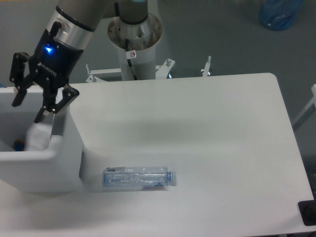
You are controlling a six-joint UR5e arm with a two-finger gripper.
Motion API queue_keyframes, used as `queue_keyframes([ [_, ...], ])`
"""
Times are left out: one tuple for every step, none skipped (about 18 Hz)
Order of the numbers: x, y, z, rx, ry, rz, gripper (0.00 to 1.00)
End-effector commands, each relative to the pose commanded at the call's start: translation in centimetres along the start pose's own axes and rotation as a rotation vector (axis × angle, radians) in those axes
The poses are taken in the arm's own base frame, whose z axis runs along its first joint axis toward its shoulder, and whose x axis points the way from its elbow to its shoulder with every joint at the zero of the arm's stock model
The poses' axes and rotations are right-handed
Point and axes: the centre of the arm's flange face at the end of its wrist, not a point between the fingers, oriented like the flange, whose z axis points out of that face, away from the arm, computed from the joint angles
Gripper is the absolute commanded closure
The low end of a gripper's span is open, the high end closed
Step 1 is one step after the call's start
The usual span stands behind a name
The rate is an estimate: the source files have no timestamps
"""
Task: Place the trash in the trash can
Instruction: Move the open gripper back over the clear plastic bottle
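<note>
Grey floor surrounded a white bench (212, 148) in the single fixed overhead view, with the arm's round base (134, 30) standing beyond the far edge at about 11 o'clock from the bench's middle and a blue translucent object (280, 12) lying on the floor at the upper right corner of the picture. At 9 o'clock, the white trash can (64, 163) sat on the bench at its left edge, its grey handle panel (58, 124) facing the bench's middle. Over the can's open top hung the gripper (28, 104), a blue light glowing on its black body, its jaws spread wide apart and gripping nothing. Just below them, the crumpled whitish wrapper (38, 137) was falling into the can, apart from the fingertips; a small dark bluish item (19, 145) showed beside it deeper in the can, too small to identify. At 7 o'clock from the bench's middle, the crushed clear bottle (138, 177) lay on its side on the bench, its bluish neck pointing toward 3 o'clock, close beside the can's right wall but not touching it, and well apart from the gripper.
</note>
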Motion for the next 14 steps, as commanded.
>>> queue_keyframes([
  [-0.6,0.0,0.1,0.003,-0.006,0.000,0.00],
  [-2.2,0.3,0.2,0.009,-0.022,-0.015,0.00],
  [-5.0,1.2,-0.4,0.011,-0.059,-0.046,0.00],
  [-7.7,2.0,-0.7,0.001,-0.101,-0.076,0.00],
  [-10.1,3.0,-0.5,-0.015,-0.126,-0.105,0.00],
  [-12.2,4.1,0.2,-0.035,-0.136,-0.122,0.00],
  [-14.1,5.3,1.3,-0.061,-0.138,-0.122,0.00],
  [-15.6,6.6,2.3,-0.092,-0.144,-0.107,0.00],
  [-17.6,8.0,2.8,-0.125,-0.162,-0.089,0.00],
  [-19.4,9.2,3.0,-0.155,-0.181,-0.068,0.00],
  [-20.5,9.9,3.1,-0.171,-0.187,-0.040,0.00],
  [-21.3,10.5,3.4,-0.183,-0.182,-0.020,0.00],
  [-22.3,11.2,3.4,-0.189,-0.185,-0.015,0.00],
  [-22.7,11.6,3.8,-0.197,-0.177,0.000,0.00],
])
